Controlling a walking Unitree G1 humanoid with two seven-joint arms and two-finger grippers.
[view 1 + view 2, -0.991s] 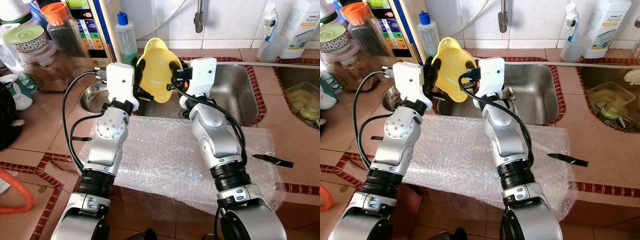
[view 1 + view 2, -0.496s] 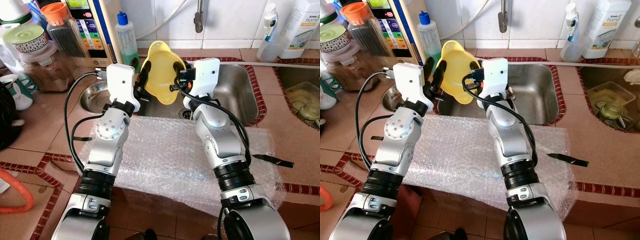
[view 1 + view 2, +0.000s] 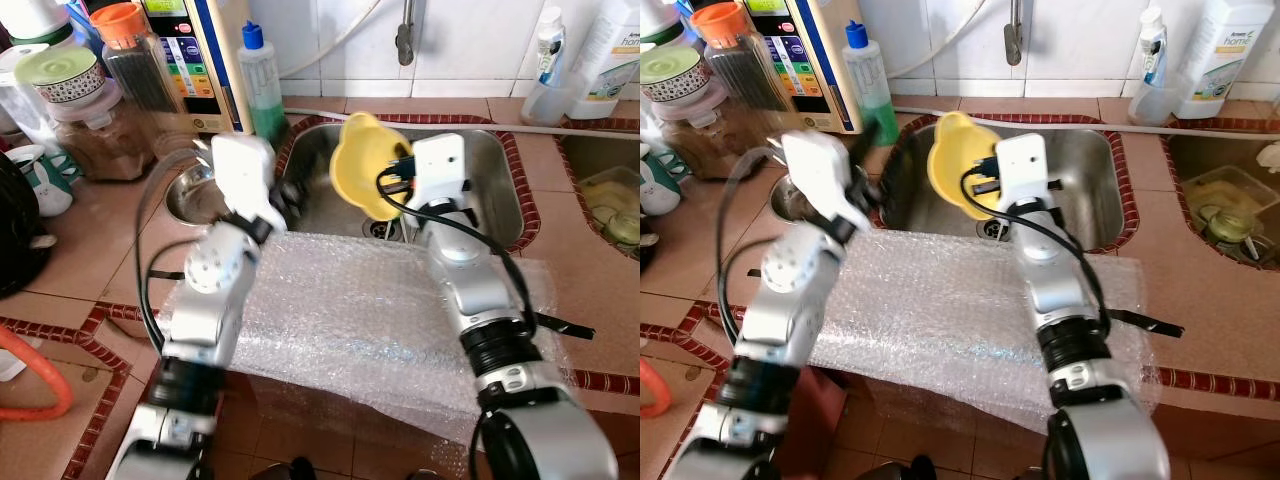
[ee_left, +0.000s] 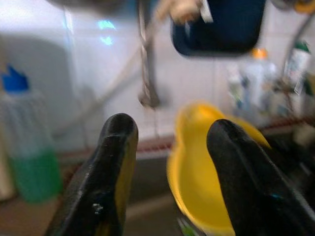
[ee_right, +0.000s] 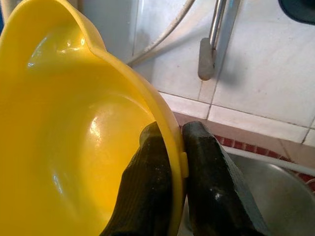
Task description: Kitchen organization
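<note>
right gripper [image 5: 170,147] pinches yellow bowl [image 3: 366,165] rim above sink [image 3: 500,190]; left gripper [image 4: 167,147] spread, empty; next, judged: place bowl

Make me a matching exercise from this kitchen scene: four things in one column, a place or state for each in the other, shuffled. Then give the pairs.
Things
1. yellow bowl
2. left gripper
3. bubble wrap
4. green bottle

Places or states
A. spread on the counter in front of the sink
B. open, holding nothing
C. standing by the wall, left of the sink
D. pinched at the rim by the right gripper, over the sink

Pairs: 1-D, 2-B, 3-A, 4-C
</note>
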